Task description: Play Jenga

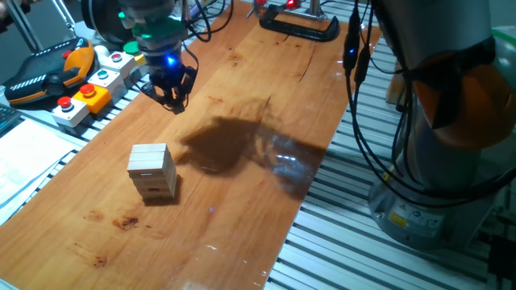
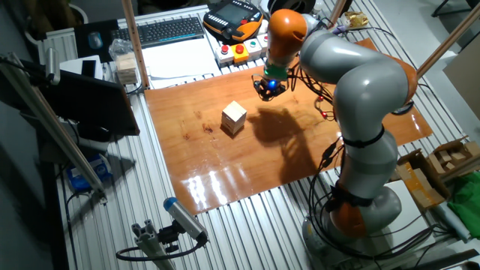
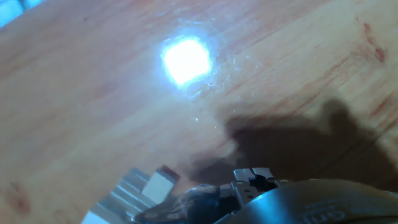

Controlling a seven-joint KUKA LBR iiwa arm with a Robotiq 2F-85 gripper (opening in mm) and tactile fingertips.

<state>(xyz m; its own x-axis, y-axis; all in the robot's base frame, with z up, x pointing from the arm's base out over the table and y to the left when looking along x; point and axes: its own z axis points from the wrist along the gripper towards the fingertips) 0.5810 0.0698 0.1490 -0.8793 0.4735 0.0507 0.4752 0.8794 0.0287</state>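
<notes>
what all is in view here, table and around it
Jenga tower: one, pale wood, standing alone on the board, apart from the gripper
wooden board: one, reddish brown, the tabletop
button boxes: several, grey and one yellow, with red and green buttons, at the board's edge
teach pendant: one, black and orange, beside the button boxes
clamp: one, black, at the board's far end
keyboard: one, black, beyond the board
spare blocks: small pale pile, off the board near the keyboard
arm: one, grey with orange joints
gripper: one, black, blue light above, hanging over bare board; fingers' state unclear
</notes>
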